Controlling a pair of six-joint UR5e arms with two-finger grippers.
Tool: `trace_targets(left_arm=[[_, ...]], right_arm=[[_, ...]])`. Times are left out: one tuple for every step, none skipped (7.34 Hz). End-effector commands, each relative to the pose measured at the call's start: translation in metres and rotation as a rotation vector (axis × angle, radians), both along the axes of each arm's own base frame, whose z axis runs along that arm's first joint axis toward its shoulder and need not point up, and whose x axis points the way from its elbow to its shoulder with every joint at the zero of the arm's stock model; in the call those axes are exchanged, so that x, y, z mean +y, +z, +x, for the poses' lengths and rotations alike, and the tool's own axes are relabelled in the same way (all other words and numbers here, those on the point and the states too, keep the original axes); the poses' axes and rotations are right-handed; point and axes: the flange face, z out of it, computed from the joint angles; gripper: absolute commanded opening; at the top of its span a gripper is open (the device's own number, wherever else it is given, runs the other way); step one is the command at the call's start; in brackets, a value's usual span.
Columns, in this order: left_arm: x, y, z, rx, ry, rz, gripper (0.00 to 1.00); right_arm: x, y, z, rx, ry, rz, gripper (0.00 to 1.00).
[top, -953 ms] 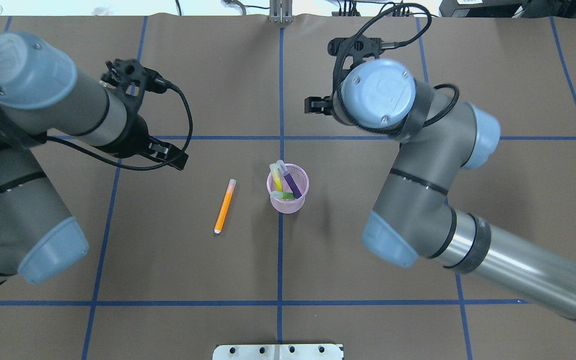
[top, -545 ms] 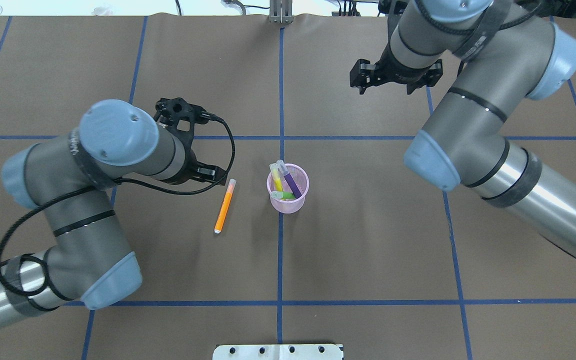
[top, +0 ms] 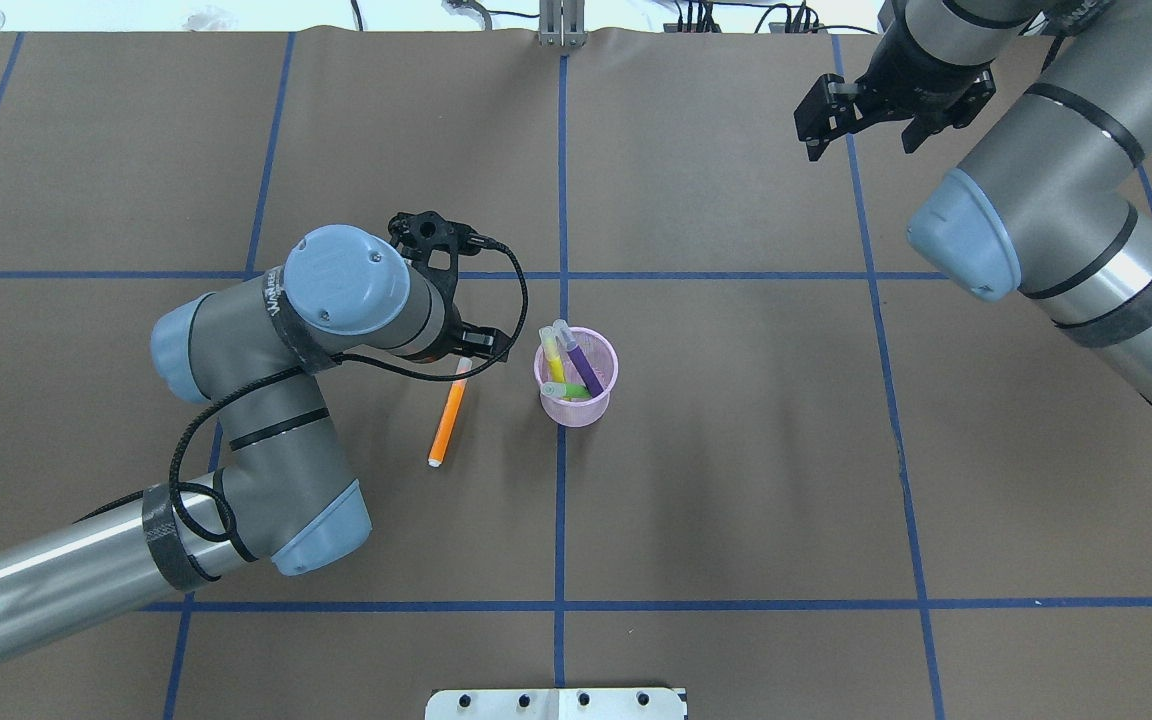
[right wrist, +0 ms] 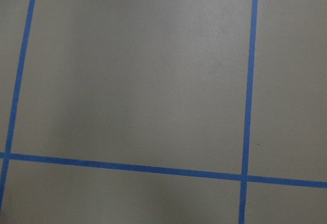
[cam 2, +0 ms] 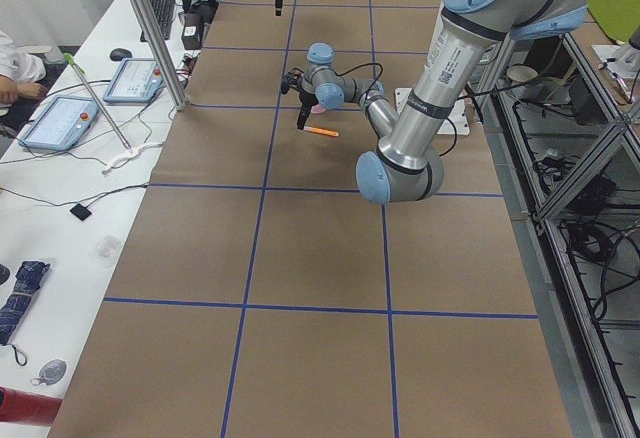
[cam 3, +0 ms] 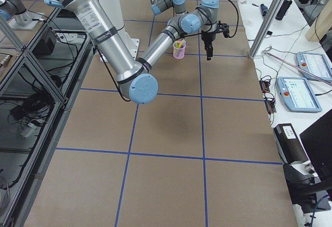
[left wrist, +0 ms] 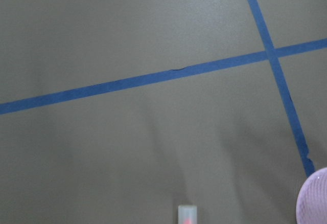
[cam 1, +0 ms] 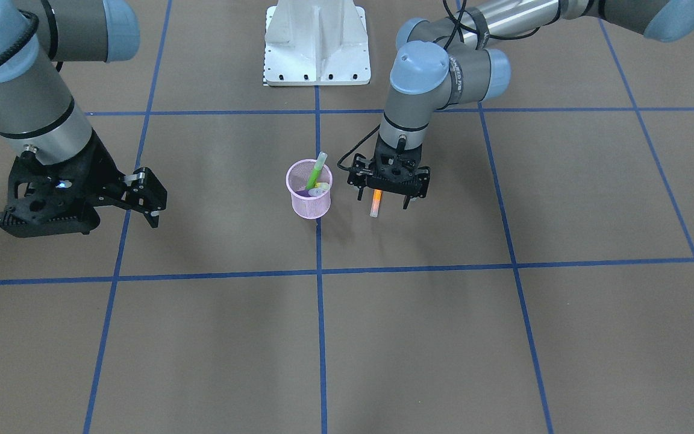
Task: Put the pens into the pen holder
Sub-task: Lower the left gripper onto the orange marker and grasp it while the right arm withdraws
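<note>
The orange pen [top: 448,420] lies flat on the table, left of the pink mesh pen holder [top: 576,410]. My left gripper [top: 466,352] is open and low over the pen's capped end, one finger on each side of it; the front-facing view shows the left gripper [cam 1: 384,198] straddling the orange pen [cam 1: 376,204]. The left wrist view shows the pen's pale cap [left wrist: 187,215] and the holder's rim [left wrist: 317,198]. The holder [cam 1: 309,202] stands upright and holds the yellow pen [top: 553,362], the purple pen [top: 586,368] and the green pen [cam 1: 314,172]. My right gripper [top: 861,130] is open and empty, far off at the back right.
The robot's white base plate [top: 556,703] is at the near table edge. Blue tape lines [top: 561,500] grid the brown table cover. My right arm [top: 1056,190] spans the right side, and my right gripper [cam 1: 149,202] hangs above bare table.
My left arm has swung right and down until its gripper is over the orange pen's capped end. My right arm has drawn back toward the far right. The pens and holder have not moved.
</note>
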Motion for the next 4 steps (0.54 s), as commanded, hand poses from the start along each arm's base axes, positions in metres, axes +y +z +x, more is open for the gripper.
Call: trace_targets(left_arm=[[-0.0011,0.0066,0.0053,-0.005,0.007,-0.001,0.49],[0.0020,0.0109,0.0107,-0.013,0.014,-0.006,0.49],[0.0053,0.0127,0.0137,-0.016,0.020,-0.007,0.49],[0.0054,0.0129,0.0137,-0.017,0.020,-0.008,0.46]], right_arm=[[0.0005,0.0019,0.0028,0.000,0.000,0.001,1.00],[0.0004,0.0018,0.0028,0.001,0.001,0.003,1.00],[0.0004,0.0018,0.0028,0.001,0.001,0.003,1.00],[0.0004,0.0018,0.0028,0.001,0.001,0.003,1.00]])
